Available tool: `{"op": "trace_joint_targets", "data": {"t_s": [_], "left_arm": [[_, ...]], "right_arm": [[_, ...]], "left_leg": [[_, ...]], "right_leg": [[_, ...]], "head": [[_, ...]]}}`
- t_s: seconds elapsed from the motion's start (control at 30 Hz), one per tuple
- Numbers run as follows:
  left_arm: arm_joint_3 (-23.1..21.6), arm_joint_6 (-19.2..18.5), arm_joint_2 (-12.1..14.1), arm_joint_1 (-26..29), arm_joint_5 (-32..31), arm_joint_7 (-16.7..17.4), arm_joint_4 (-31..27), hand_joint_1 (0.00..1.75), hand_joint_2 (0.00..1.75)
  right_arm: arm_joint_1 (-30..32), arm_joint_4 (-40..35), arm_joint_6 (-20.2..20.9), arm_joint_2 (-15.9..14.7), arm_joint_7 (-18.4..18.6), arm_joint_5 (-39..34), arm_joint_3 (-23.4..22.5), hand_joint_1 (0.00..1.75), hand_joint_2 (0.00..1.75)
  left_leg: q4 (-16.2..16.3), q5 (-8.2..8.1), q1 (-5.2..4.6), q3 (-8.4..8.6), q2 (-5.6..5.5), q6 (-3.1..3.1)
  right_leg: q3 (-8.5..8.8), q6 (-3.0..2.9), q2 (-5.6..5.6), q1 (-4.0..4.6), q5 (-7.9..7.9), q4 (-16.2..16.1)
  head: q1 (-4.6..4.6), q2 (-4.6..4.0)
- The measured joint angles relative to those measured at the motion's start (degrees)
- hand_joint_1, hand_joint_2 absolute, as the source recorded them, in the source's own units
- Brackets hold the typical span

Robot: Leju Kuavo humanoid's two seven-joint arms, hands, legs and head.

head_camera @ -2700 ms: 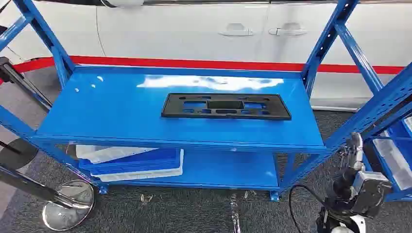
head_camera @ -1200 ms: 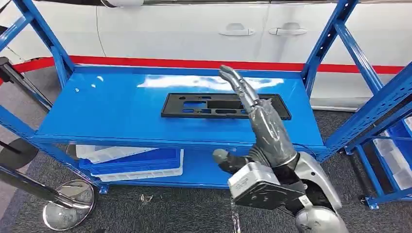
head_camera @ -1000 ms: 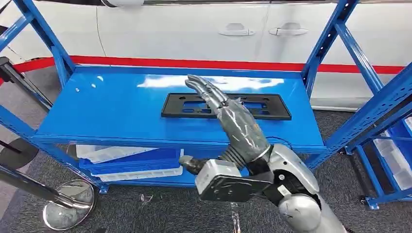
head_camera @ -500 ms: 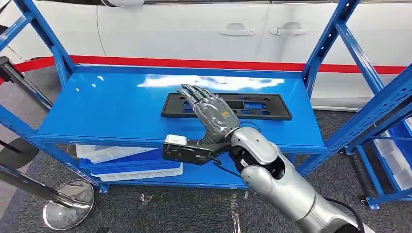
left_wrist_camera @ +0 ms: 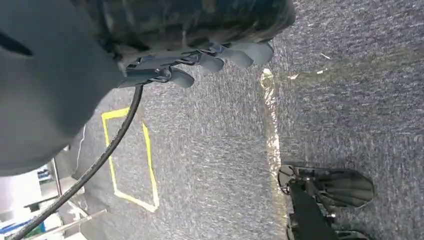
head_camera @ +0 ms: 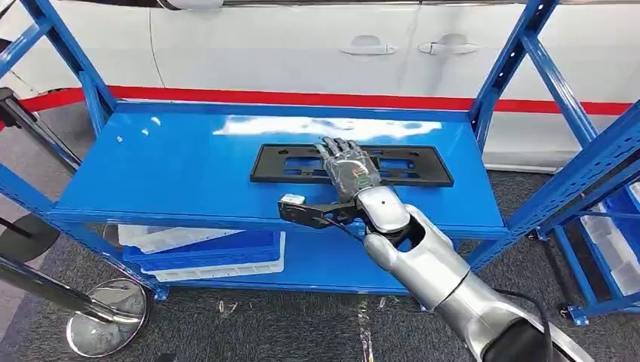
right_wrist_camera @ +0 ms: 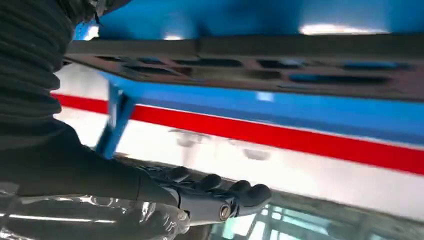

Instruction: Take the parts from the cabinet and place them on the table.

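Behind the rack stands a white car [head_camera: 317, 45]; beneath it — stacked white and blue trays [head_camera: 204, 253].

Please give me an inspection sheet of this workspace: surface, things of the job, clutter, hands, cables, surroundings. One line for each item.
Surface: blue shelf top of the cabinet, glossy, with light reflections.
Job's things: one black part, a flat plate with cut-outs, lies flat on the shelf.
Clutter: blue and white trays stacked on the lower shelf.
Hands: right hand is above the middle of the black part, fingers stretched out; I cannot tell if it touches. Left hand hangs over the floor, fingers apart, holding nothing.
Cables: black cable runs by the left hand.
Surroundings: white car with a red stripe behind the cabinet; grey carpet; round metal stand base on the floor.
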Motion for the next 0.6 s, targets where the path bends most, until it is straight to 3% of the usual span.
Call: {"op": "trace_joint_targets", "data": {"t_s": [0.13,0.33,0.6], "left_arm": [[0.0,0.0,-0.1,0.1,-0.9,0.1,0.0,0.00,0.00],[0.0,-0.2,-0.5,0.1,-2.8,1.2,0.0,0.00,0.00],[0.0,-0.4,-1.0,0.1,-4.0,1.7,0.0,0.00,0.00]], "right_arm": [[-0.4,4.3,-0.5,-0.5,1.1,2.9,-1.0,0.00,1.75],[-0.2,11.8,-0.3,-2.3,4.1,8.0,-6.2,0.00,1.75],[1.2,15.2,-1.3,-3.7,6.6,14.4,-12.9,0.00,1.75]], "left_leg": [[0.0,0.00,0.00,-0.01,0.10,0.00],[0.1,0.01,-0.01,-0.03,0.02,0.00],[0.1,0.01,-0.01,-0.03,0.10,0.00]], "right_leg": [[-0.08,0.00,0.13,-0.03,0.01,0.0],[-0.06,0.00,0.03,-0.04,0.01,0.0],[-0.11,-0.01,0.14,-0.08,0.05,0.0]], "head": [[0.02,0.00],[0.02,0.00],[0.02,0.00]]}}
